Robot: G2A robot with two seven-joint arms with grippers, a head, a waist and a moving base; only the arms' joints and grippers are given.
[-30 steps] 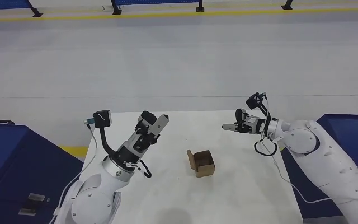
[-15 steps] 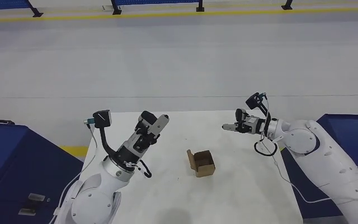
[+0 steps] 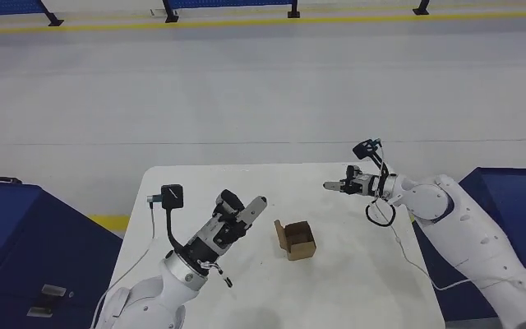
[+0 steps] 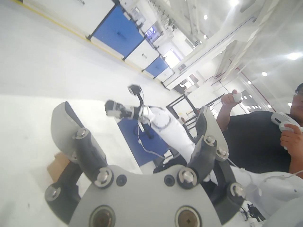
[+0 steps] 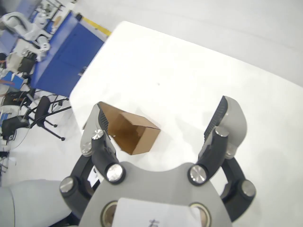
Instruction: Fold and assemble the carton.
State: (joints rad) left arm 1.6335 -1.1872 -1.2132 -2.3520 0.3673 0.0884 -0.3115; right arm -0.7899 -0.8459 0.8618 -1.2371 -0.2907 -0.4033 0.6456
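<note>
A small brown carton [image 3: 296, 239] stands on the white table [image 3: 353, 280], its top open and one flap standing up on its left side. My left gripper [image 3: 256, 203] hovers open just left of the carton, empty, with a wide gap between its fingers [image 4: 68, 119]. The carton [image 4: 59, 166] peeks out beside one of those fingers. My right gripper [image 3: 330, 186] is held open and empty over the table's far right part, well apart from the carton. In the right wrist view the right gripper [image 5: 161, 106] frames the carton [image 5: 135, 133], whose open side faces the camera.
Blue cabinets stand off the table's left side [image 3: 49, 238] and right side [image 3: 501, 185]. The table's far edge runs just behind both grippers. Bare tabletop lies in front of and to the right of the carton.
My left arm has swung right and nearer, bringing its gripper close beside the carton. My right gripper has shifted slightly left and down. The carton has not moved.
</note>
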